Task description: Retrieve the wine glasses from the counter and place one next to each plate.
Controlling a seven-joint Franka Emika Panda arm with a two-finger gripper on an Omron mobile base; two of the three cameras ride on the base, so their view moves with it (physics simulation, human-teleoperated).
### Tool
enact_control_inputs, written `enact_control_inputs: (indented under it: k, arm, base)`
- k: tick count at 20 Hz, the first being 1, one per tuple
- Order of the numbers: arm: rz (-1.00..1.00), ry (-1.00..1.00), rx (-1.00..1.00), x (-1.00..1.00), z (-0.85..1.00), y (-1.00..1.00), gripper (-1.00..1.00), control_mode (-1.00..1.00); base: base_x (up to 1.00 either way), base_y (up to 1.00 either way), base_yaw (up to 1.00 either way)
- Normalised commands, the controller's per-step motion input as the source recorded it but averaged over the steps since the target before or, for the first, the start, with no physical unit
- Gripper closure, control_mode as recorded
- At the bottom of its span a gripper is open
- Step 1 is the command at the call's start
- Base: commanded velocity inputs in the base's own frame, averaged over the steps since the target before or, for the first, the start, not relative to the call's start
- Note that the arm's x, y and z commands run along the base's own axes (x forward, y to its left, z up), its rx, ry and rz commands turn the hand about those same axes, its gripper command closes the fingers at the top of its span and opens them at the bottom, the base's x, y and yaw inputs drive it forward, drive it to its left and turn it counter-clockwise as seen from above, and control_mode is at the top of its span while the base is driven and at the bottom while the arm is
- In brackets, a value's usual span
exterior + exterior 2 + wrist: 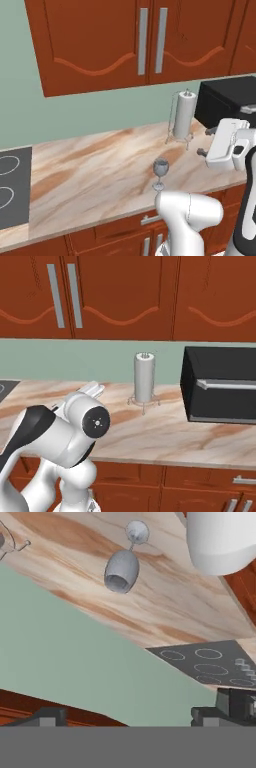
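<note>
One translucent grey-blue wine glass (160, 172) stands upright on the marbled counter (90, 165) near its front edge. In the hand view this wine glass (122, 569) only looks upside down, bowl below its round foot, on the counter (165, 597). My gripper (205, 141) hovers above the counter to the glass's right, open, its dark fingertips (210, 131) pointing left, well apart from the glass. Nothing sits between the tips of the gripper (131, 716). In the right base view my arm hides the glass. Each plate is out of view.
A paper towel holder (183, 117) (144, 378) stands at the back of the counter (165, 431). A black microwave (225, 100) (222, 386) sits to its right. A dark cooktop (12, 185) (210, 662) lies at the left. Red-brown wall cabinets (125, 40) hang overhead.
</note>
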Motion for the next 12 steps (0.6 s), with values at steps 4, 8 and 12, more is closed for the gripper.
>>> enact_control_inputs:
  k: [4,8,12]
  arm:
    - [0.00,0.00,0.00,0.00,0.00,0.00,-1.00,1.00]
    - [0.00,0.00,0.00,0.00,0.00,0.00,-1.00,1.00]
    - [0.00,0.00,0.00,0.00,0.00,0.00,-1.00,1.00]
  base:
    - [0.47,-0.24,0.23]
    - [0.27,-0.03,0.19]
    - [0.00,0.00,0.23]
